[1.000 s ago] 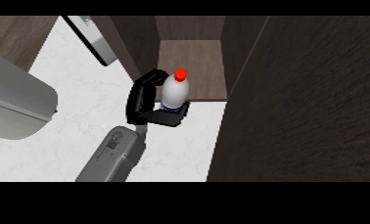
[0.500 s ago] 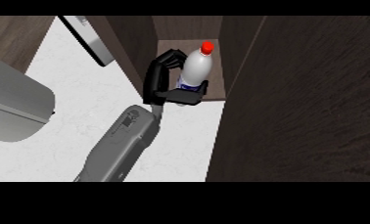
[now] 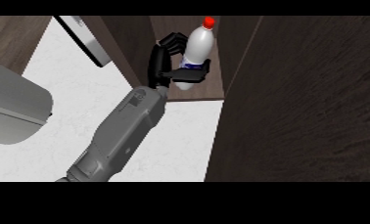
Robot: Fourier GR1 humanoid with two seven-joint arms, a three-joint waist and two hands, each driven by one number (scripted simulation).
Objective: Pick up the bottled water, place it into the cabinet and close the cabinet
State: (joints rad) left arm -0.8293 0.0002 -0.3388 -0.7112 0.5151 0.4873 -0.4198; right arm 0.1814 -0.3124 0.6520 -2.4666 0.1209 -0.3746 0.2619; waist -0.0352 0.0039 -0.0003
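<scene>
Since half a second ago the left arm has stretched further forward, and the bottle has travelled with it deeper into the cabinet, so both now sit higher in the view. Largest is the dark wood panel [image 3: 296, 100] filling the right side, and I cannot tell whether it is the cabinet's door. Next comes the white bench [image 3: 51, 140], with a rounded grey object [image 3: 18, 105] at its left edge. The grey forearm [image 3: 123, 130] crosses the bench from the lower edge up to the cabinet [image 3: 130, 47], whose opening lies between its brown left wall and the dark panel. The bottle [image 3: 195, 52] is inside that opening, leaning a little to the right, its red cap [image 3: 209, 21] uppermost. The left hand [image 3: 157, 64] has it, fingers curled round the far side and thumb across the blue label. Whether the bottle's base touches the cabinet floor cannot be told.
</scene>
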